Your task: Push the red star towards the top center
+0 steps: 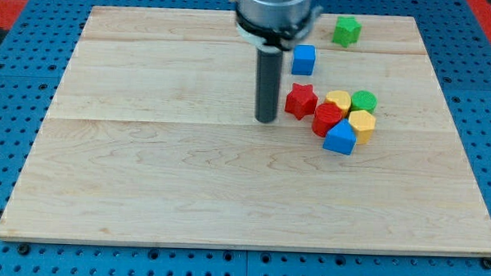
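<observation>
table (pixel 146 175) is a pale wood board on blue pegboard (pixel 10 81); its whole left half carries nothing, all blocks sit right of centre.

my tip (pixel 266 120) is down on the table just left of the red star (pixel 301 101), slightly toward the view's bottom of it. small gap visible, can't confirm contact. no jaws on this rig, just the straight rod, so nothing to report as wide, narrow or holding.

red star sits mid-height on the table, right of centre, at the left edge of a tight cluster. looks touching or nearly touching the red block (pixel 327 119) at its lower right (shape unclear, maybe hexagonal).

rest of the cluster, going right: blue block (pixel 340 138), wedge/pentagon-like, at the bottom; yellow block (pixel 338 100) up top, rounded; yellow hexagon-ish block (pixel 361 125); green round block (pixel 364 99) at far right.

blue cube (pixel 304 59) stands alone above the star. green block (pixel 346 31), star-like, near the table's top edge further right.

judgement: tip placement low-left of the star makes sense as a setup, but top centre is up and left of the star, so a push from here drives it right, into the cluster. better to swing under the star, to its lower right, and push up-left. tight there: the red block crowds that side. blue cube is near the upward lane too, so bias left early.
</observation>
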### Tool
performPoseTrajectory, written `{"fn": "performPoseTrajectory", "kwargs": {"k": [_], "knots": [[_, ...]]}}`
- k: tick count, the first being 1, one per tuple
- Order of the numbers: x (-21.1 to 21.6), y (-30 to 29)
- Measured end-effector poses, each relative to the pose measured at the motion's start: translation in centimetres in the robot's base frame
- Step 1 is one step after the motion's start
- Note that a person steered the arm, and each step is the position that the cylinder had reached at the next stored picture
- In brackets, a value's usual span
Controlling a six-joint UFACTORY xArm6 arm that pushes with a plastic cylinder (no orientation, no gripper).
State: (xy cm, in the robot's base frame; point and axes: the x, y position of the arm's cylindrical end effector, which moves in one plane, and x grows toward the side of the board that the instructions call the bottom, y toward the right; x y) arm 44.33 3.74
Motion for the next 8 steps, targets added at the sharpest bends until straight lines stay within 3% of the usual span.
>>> {"fn": "performPoseTrajectory", "kwargs": {"k": [1,2,4,5,6,7,8], "knots": [[2.5,4.1],[2.1,7.8],[-5.0,0.6],[-7.9,-6.0],[-6.5,-7.7],[-3.8,-4.6],[-3.9,-0.2]]}}
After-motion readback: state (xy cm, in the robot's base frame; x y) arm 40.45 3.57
